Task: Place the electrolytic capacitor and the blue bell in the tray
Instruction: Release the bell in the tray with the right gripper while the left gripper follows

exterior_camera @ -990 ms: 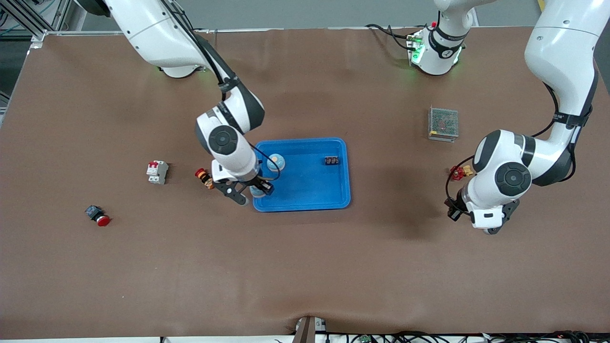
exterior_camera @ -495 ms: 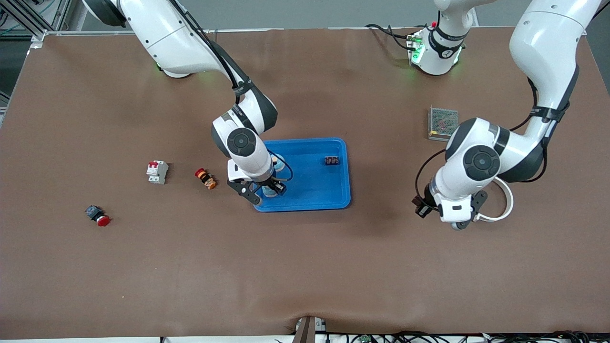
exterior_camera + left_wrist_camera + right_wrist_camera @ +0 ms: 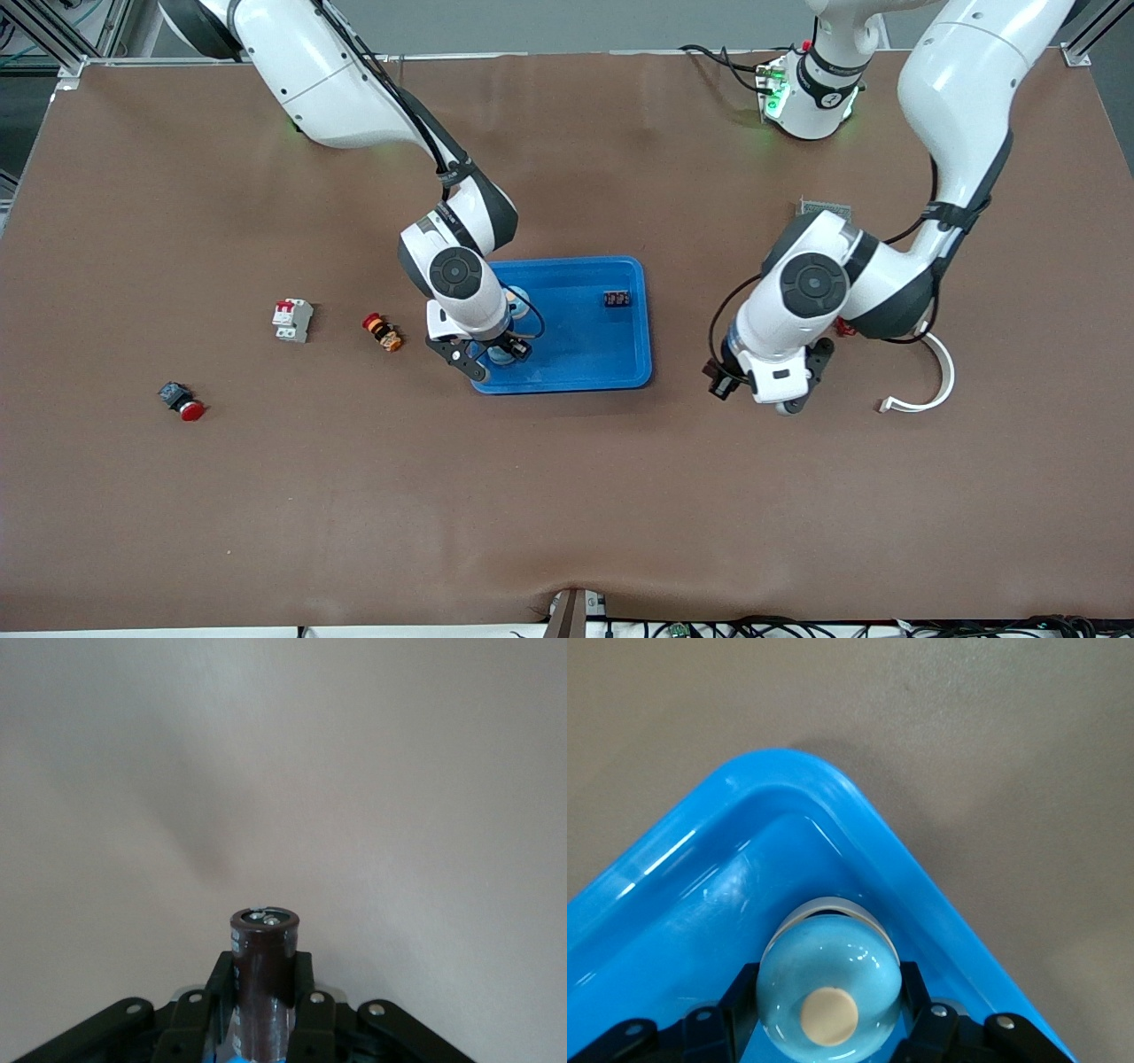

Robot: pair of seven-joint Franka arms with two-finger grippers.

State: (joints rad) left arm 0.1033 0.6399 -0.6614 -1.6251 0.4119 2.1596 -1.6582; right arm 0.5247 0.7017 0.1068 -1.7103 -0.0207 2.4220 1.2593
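The blue tray (image 3: pixel 620 368) lies mid-table. My right gripper (image 3: pixel 498 354) is shut on the blue bell (image 3: pixel 828 997), a pale blue dome with a beige button. It holds the bell just inside the tray (image 3: pixel 788 784) corner nearest the front camera at the right arm's end. My left gripper (image 3: pixel 753 390) hangs over bare table beside the tray, toward the left arm's end. It is shut on the electrolytic capacitor (image 3: pixel 264 974), a dark brown cylinder standing up between the fingers (image 3: pixel 304 979). In the front view the capacitor shows at the fingertips.
In the tray are a second pale blue dome (image 3: pixel 519 299) and a small black part (image 3: pixel 617 299). Toward the right arm's end lie an orange-red button (image 3: pixel 382 330), a white breaker (image 3: pixel 291 319) and a red pushbutton (image 3: pixel 182 400). A white curved strip (image 3: pixel 930 390) and a mesh box (image 3: pixel 824 210) lie near the left arm.
The left arm has carried the capacitor toward the tray, uncovering the white curved strip. The right gripper with the bell has moved from the tray's rim to inside its corner.
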